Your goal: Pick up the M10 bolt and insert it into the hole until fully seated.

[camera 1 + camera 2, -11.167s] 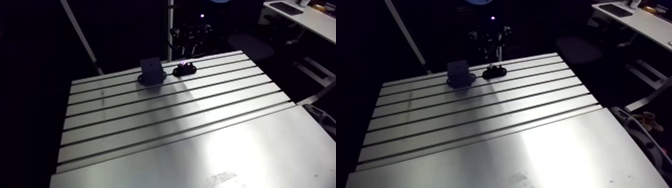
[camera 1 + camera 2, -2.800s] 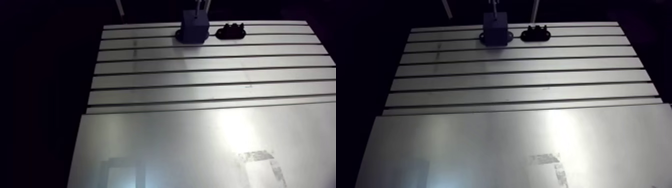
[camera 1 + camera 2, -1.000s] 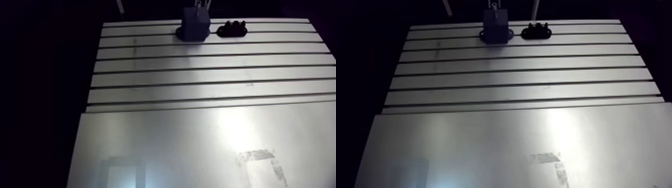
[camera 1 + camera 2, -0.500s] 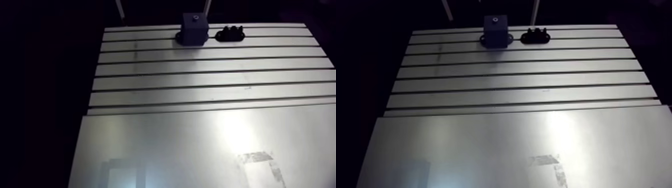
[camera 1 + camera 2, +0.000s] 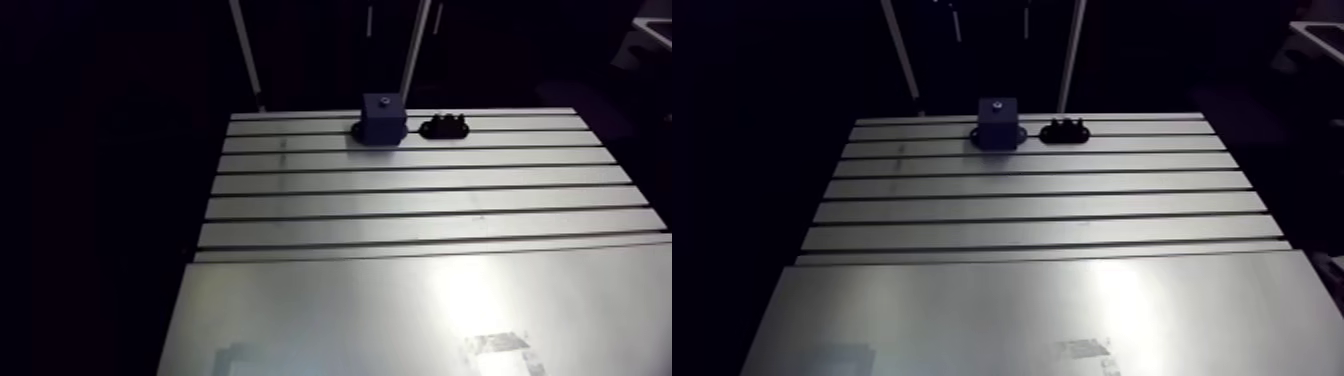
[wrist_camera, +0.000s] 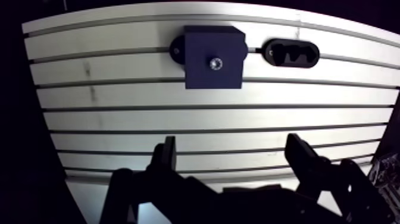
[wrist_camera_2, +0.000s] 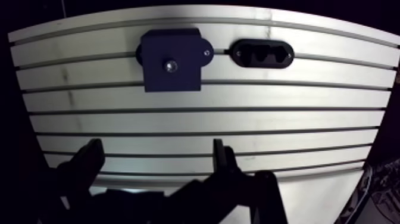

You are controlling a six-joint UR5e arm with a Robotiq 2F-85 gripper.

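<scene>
On the counter (image 5: pixel 420 200), upper middle of the arm view, the M10 bolt (image 6: pixel 215 62) shines in the block (image 5: pixel 384 122). My hand (image 6: pixel 232 143) is wide and empty; a tilted bolt could sit proud, not seated.

Dark-blue block (image 6: pixel 214 56), silver slotted table (image 6: pixel 178 95)

Claw (image 6: pixel 232 146): fingers spread wide above bare counter (image 6: pixel 119 119).
Block (image 6: pixel 205 44): dark blue, square, ahead of the claw, well apart from it.
Bolt (image 6: pixel 215 62): shiny head sits in the middle of the block's top face.
Holder (image 6: pixel 291 53): black, oval, just beside the block.
</scene>
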